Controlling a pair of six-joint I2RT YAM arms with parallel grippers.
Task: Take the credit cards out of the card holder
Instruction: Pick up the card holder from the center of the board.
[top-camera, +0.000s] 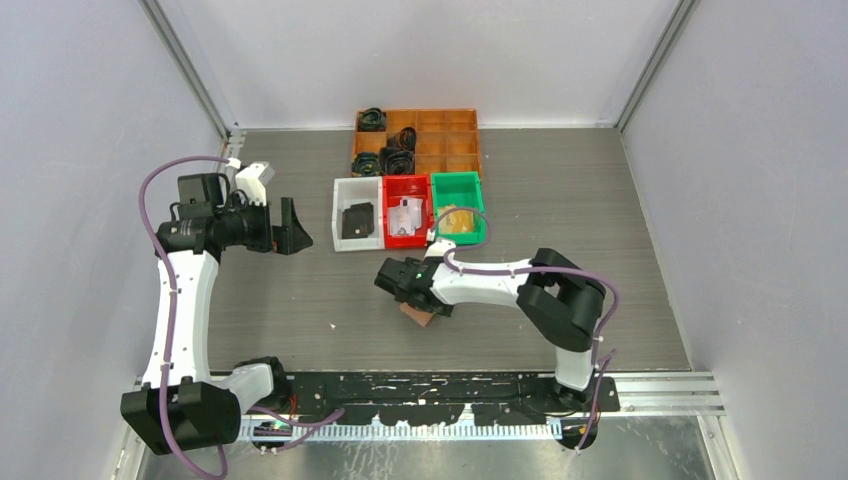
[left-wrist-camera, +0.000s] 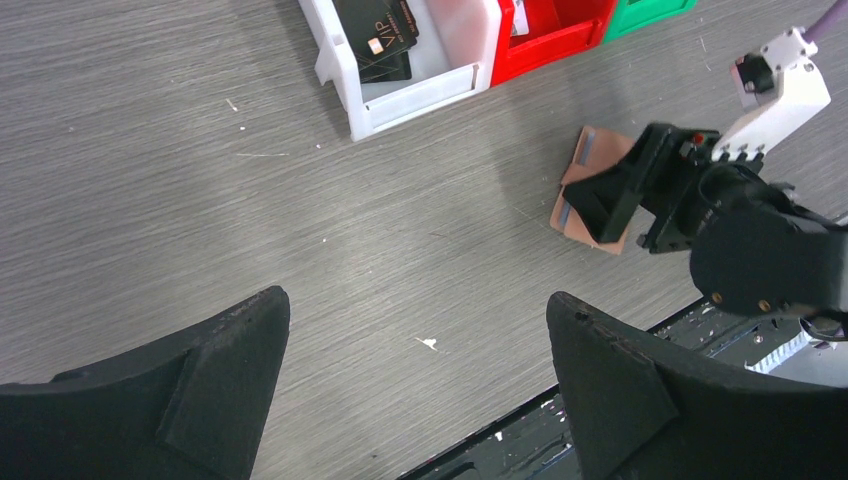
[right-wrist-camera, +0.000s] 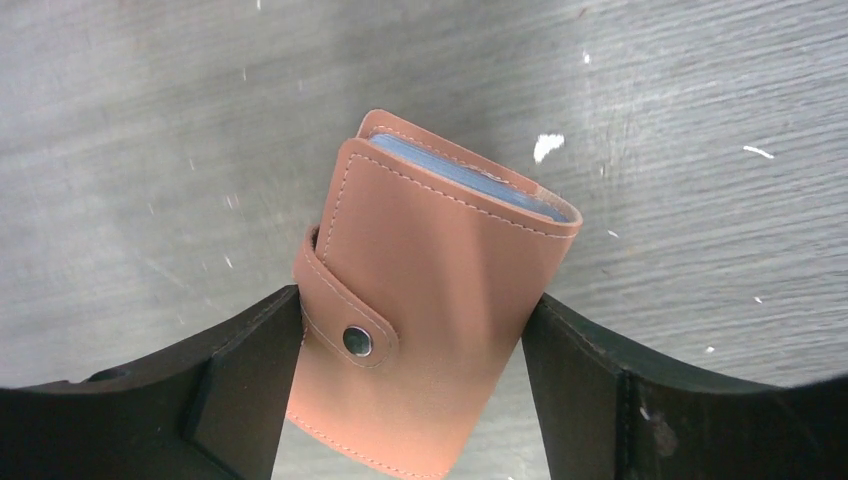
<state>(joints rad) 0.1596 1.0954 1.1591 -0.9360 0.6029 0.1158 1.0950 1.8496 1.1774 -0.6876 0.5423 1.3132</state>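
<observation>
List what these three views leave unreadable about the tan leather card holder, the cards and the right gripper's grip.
- Tan leather card holder: snapped shut in the right wrist view, so the faces of the cards inside are hidden; its lower end is cut off by the frame edge.
- Right gripper: fingers flank the holder; contact is unclear. From above the arm covers it.
- Red plastic bin: contents too small from above.

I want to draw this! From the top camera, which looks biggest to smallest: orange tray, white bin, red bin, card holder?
1. Orange tray, clearly biggest.
2. White bin and red bin: they look alike, so no ranking.
3. Card holder, though the right gripper hides most of it.
</observation>
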